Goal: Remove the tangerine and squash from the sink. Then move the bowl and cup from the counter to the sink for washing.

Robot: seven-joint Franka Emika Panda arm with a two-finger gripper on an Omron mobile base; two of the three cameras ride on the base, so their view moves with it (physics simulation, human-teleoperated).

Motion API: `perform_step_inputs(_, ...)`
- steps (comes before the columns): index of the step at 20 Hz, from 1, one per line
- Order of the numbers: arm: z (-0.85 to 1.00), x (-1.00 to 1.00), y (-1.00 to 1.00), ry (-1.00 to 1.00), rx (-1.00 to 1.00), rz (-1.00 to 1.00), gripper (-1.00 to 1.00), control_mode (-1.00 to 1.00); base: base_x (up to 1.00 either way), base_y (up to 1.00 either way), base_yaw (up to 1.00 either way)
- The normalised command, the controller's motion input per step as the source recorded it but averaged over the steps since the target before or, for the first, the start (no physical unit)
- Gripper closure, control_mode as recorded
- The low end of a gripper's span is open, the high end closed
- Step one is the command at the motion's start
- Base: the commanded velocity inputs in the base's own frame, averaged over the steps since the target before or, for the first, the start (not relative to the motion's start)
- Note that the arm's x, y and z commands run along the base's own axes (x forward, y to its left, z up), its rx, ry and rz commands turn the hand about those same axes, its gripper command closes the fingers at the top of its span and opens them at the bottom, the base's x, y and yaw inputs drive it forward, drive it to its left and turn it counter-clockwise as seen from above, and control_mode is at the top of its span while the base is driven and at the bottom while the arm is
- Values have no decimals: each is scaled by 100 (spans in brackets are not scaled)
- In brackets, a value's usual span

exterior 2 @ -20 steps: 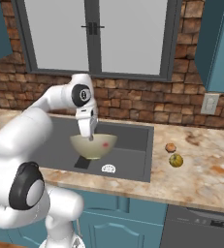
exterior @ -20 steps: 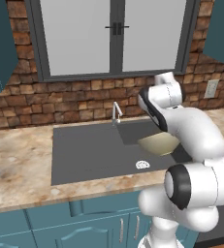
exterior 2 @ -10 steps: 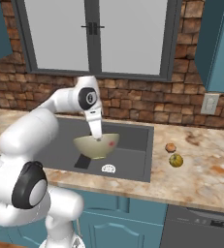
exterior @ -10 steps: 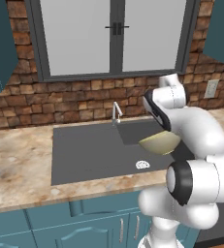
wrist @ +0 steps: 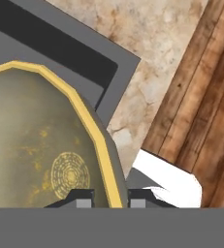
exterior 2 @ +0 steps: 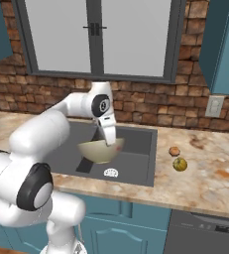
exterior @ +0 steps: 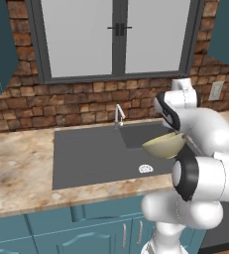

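Note:
My gripper [exterior 2: 110, 141] is shut on the thin yellow rim of the olive-brass bowl [exterior 2: 100, 151], which hangs a little tilted above the deeper basin of the dark grey sink [exterior 2: 138, 149]. From the left the bowl [exterior: 164, 145] sits under my gripper [exterior: 178, 133], right of the drain. In the hand view my gripper [wrist: 109, 196] pinches the rim, with the bowl [wrist: 40, 150] spreading to the left. The tangerine [exterior 2: 174, 151] and squash [exterior 2: 180, 164] lie on the counter right of the sink. A faint reddish patch shows at the bowl's right rim; I cannot tell whether it is the cup.
The chrome faucet [exterior: 118, 115] stands behind the sink [exterior: 86, 154], and the white drain [exterior 2: 110, 172] lies just below the bowl. Speckled counter [exterior: 17, 168] runs on both sides. A brick wall and window close off the back.
My gripper has carried the bowl a little to the right in the right base view, farther over the basin. The fruits have not moved.

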Motion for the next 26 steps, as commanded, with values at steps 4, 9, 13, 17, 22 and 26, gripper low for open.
perform_step_inputs(4,-12,18,-23,0,11,9,100,-100,0,0,0)
perform_step_inputs(9,-13,19,-20,0,11,6,100,-100,0,0,0)
perform_step_inputs(13,-15,21,-13,-3,12,5,100,-100,0,0,0)
perform_step_inputs(17,-17,21,-13,-7,8,6,100,-100,0,0,0)
perform_step_inputs(22,-20,25,-10,-3,5,3,100,-100,0,0,0)
perform_step_inputs(26,-24,25,-9,-2,3,3,100,-100,0,0,0)
